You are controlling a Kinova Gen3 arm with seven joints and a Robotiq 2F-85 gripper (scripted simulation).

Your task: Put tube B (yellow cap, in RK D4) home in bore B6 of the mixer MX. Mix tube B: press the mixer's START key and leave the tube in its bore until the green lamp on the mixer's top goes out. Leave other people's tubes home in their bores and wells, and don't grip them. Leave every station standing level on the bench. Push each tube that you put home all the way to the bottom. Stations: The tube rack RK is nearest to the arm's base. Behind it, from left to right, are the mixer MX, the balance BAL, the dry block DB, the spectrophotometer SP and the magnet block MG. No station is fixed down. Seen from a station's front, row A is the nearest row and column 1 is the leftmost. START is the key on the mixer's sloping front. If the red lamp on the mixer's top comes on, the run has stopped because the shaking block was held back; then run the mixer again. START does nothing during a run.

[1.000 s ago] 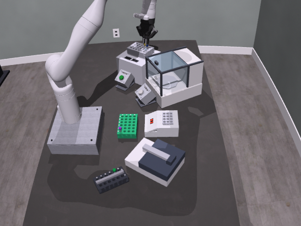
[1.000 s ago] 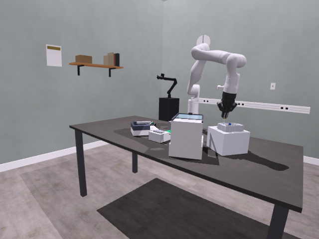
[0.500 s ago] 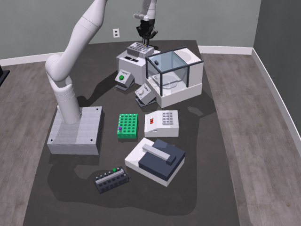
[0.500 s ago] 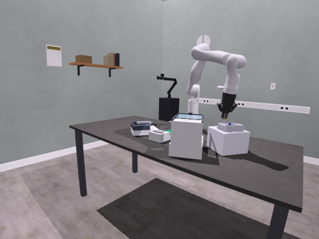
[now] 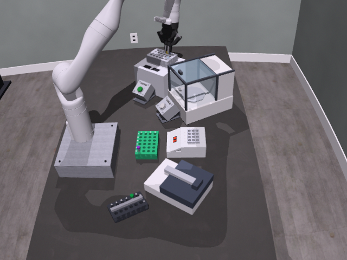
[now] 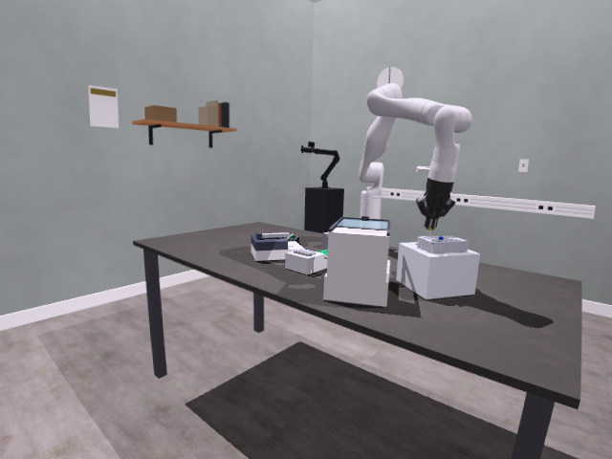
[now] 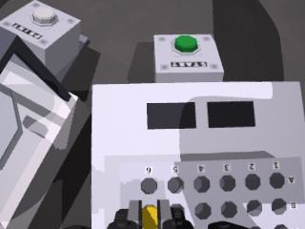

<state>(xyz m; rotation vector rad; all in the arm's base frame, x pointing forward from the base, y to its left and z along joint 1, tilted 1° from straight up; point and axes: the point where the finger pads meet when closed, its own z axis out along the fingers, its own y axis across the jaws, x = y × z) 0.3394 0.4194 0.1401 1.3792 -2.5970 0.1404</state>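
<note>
Tube B is standing upright above the shaking block of the mixer MX, its yellow cap lining up with column 6, at about row B. The block is hiding the tube's lower end, so its depth in any bore is not being shown.

The gripper is pointing downward and closing on the cap from both sides, its fingers standing nearly together and holding tube B.

A blue-capped tube is sitting in the shaking block, near tube B. The wrist view is showing the bore at A6 just beside the cap, on the mixer's front side.

The green START key is facing upward on the sloping housing at the mixer's front. The balance BAL is standing beside the mixer, with a white key on its front unit.

Farther out, the green tube rack RK is resting near the arm's base, holding a purple-capped tube. The dry block DB is standing just behind the rack.
</note>
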